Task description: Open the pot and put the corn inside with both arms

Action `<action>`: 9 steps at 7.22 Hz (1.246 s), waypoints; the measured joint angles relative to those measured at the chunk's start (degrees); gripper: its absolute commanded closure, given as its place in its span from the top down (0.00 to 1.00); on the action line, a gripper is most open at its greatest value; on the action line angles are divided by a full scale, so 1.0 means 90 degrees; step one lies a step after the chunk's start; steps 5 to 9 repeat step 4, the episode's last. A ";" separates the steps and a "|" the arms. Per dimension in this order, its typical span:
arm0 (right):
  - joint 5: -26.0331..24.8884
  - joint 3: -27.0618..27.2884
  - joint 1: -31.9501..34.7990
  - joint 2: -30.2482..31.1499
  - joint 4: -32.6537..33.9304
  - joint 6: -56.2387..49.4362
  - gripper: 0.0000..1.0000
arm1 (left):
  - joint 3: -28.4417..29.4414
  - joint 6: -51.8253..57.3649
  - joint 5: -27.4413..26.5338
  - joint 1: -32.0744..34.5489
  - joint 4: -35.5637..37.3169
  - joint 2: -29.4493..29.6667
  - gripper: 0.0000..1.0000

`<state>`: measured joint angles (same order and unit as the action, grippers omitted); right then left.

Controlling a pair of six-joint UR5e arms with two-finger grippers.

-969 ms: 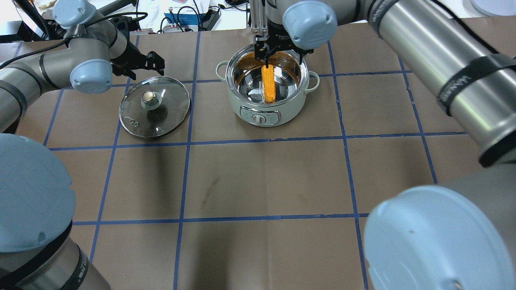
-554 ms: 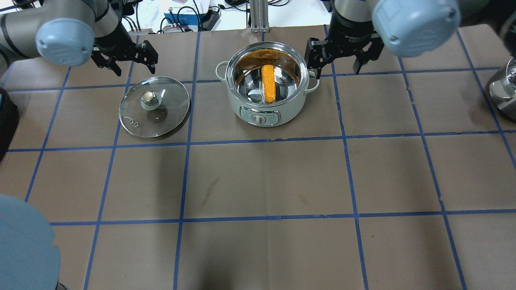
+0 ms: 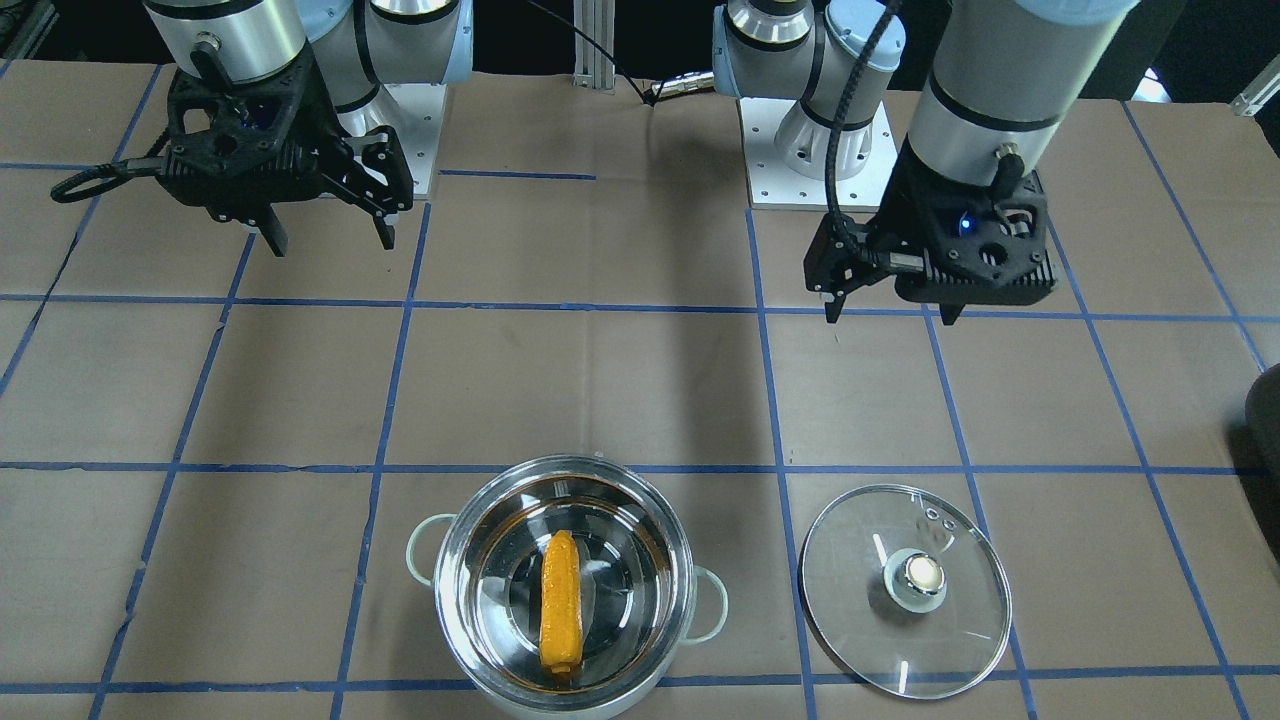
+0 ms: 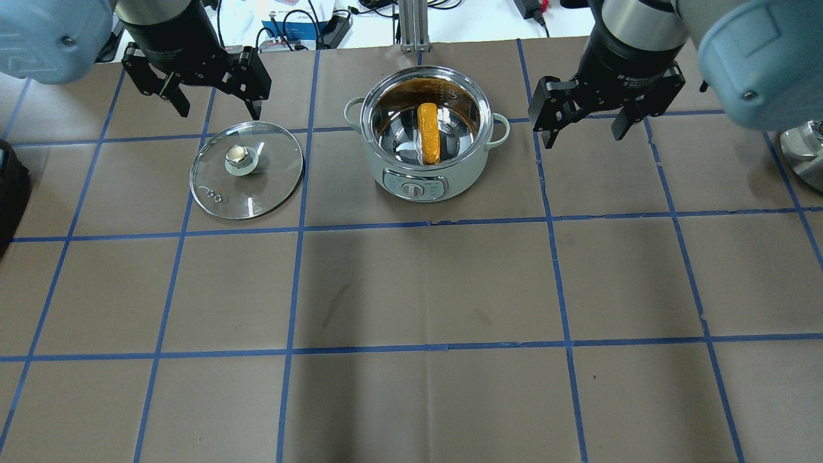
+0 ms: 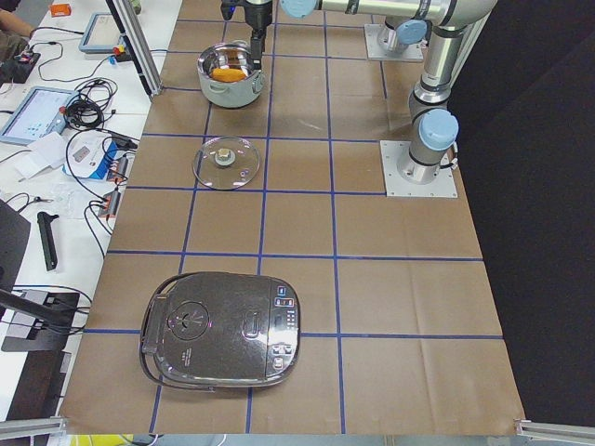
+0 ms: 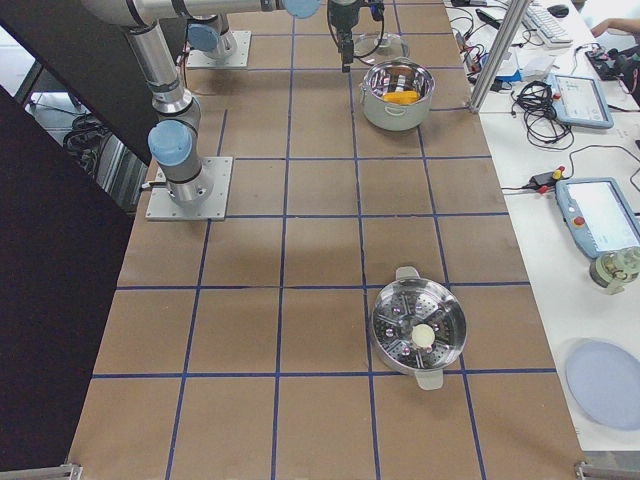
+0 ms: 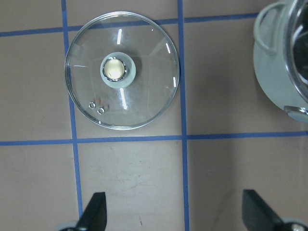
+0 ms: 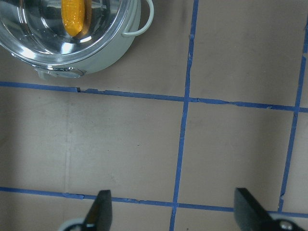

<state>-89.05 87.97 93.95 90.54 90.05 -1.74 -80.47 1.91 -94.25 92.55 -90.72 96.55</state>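
Left gripper (image 4: 218, 106): fingers spread wide with nothing between them, raised above the desk (image 4: 418, 289) near the lid (image 4: 270, 180) and touching nothing.
Right gripper (image 4: 583, 136): also spread and empty, raised off to the right of the pot (image 4: 411, 170) and clear of its side handle.
Pot: uncovered and upright at the far middle of the desk, control panel facing the near side.
Lid: lies flat on the desk with its knob up, to the left of the pot and apart from it.
Corn (image 4: 428, 133): lies lengthwise on the bottom of the pot, wholly inside the rim, with neither gripper on it.
Done: the pot is open and the corn is inside, so both parts of the task look finished.
Left to do: nothing of the task itself, as far as I can judge. At most the arms need to move to a resting pose.
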 measured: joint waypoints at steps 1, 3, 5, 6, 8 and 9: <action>0.0007 -0.0039 0.0000 0.0004 -0.0095 -0.0014 0.90 | -0.0101 0.0168 0.0033 0.0054 -0.0080 -0.0131 1.00; -0.0011 -0.0059 0.0013 0.0003 -0.0138 -0.0021 0.90 | -0.0272 0.0236 0.0473 0.0083 -0.0092 -0.0247 1.00; -0.0010 -0.0062 0.0014 0.0000 -0.0146 -0.0021 0.90 | -0.0301 0.0038 0.0720 0.0085 -0.0091 -0.0270 1.00; -0.0010 -0.0062 0.0014 0.0000 -0.0146 -0.0021 0.90 | -0.0301 0.0038 0.0720 0.0085 -0.0091 -0.0270 1.00; -0.0010 -0.0062 0.0014 0.0000 -0.0146 -0.0021 0.90 | -0.0301 0.0038 0.0720 0.0085 -0.0091 -0.0270 1.00; -0.0010 -0.0062 0.0014 0.0000 -0.0146 -0.0021 0.90 | -0.0301 0.0038 0.0720 0.0085 -0.0091 -0.0270 1.00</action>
